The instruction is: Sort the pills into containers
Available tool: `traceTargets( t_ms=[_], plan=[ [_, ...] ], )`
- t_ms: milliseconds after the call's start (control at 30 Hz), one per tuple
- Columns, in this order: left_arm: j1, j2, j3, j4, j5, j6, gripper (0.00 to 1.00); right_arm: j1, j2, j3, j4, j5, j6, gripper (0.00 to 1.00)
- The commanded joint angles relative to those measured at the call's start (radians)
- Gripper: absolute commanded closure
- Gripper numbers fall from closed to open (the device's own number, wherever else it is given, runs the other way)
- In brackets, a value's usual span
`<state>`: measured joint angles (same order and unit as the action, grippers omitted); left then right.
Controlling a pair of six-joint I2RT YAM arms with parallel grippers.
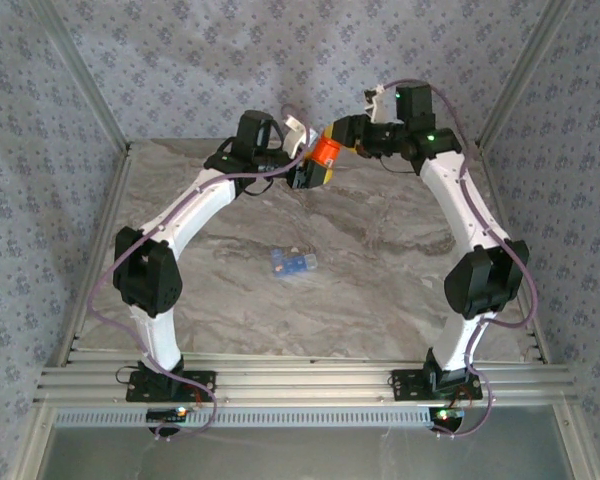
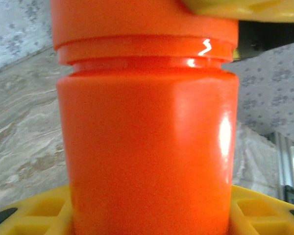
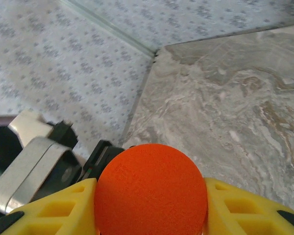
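Observation:
The bright orange bottle point(image 1: 326, 152) is held in the air above the back of the table, between both arms. My left gripper point(image 1: 305, 170) is shut on its body point(image 2: 147, 147), with a yellow finger point(image 2: 39, 210) on either side. My right gripper point(image 1: 342, 135) is shut on the red-orange cap point(image 3: 151, 191); its yellow fingers point(image 3: 54, 208) flank the cap's round top. The cap point(image 2: 142, 19) sits on the bottle's neck. The pale blue translucent container point(image 1: 292, 262) lies on the marble table near the middle. I cannot make out any loose pills.
The marble table point(image 1: 380, 290) is closed in by patterned walls on three sides, with metal frame posts point(image 1: 80, 80) at the back corners. Aluminium rails point(image 1: 300, 385) run along the near edge by the arm bases.

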<state>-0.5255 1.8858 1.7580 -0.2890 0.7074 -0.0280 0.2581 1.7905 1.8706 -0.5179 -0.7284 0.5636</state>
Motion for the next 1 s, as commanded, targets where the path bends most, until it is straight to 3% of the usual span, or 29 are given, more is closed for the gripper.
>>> traceTargets(
  t_ms=[0, 100, 267, 467, 733, 967],
  plan=[
    [-0.026, -0.043, 0.005, 0.09, -0.133, 0.068, 1.0, 0.088, -0.053, -0.046, -0.059, 0.206, 0.124, 0.59],
    [-0.038, -0.076, -0.064, 0.189, -0.233, 0.07, 1.0, 0.159, -0.09, -0.096, -0.037, 0.39, 0.234, 0.57],
    [-0.04, -0.1, -0.116, 0.269, -0.27, 0.048, 1.0, 0.202, -0.108, -0.13, 0.054, 0.437, 0.312, 0.54],
    [-0.036, -0.113, -0.144, 0.279, -0.257, 0.041, 1.0, 0.15, -0.121, -0.107, 0.064, 0.367, 0.315, 0.48],
    [-0.026, -0.126, -0.169, 0.297, -0.242, 0.019, 1.0, 0.047, -0.199, -0.137, 0.148, 0.288, 0.302, 0.21],
    [-0.007, -0.136, -0.164, 0.3, -0.157, 0.001, 1.0, -0.054, -0.312, -0.251, 0.2, 0.21, 0.279, 0.17]
  ],
)
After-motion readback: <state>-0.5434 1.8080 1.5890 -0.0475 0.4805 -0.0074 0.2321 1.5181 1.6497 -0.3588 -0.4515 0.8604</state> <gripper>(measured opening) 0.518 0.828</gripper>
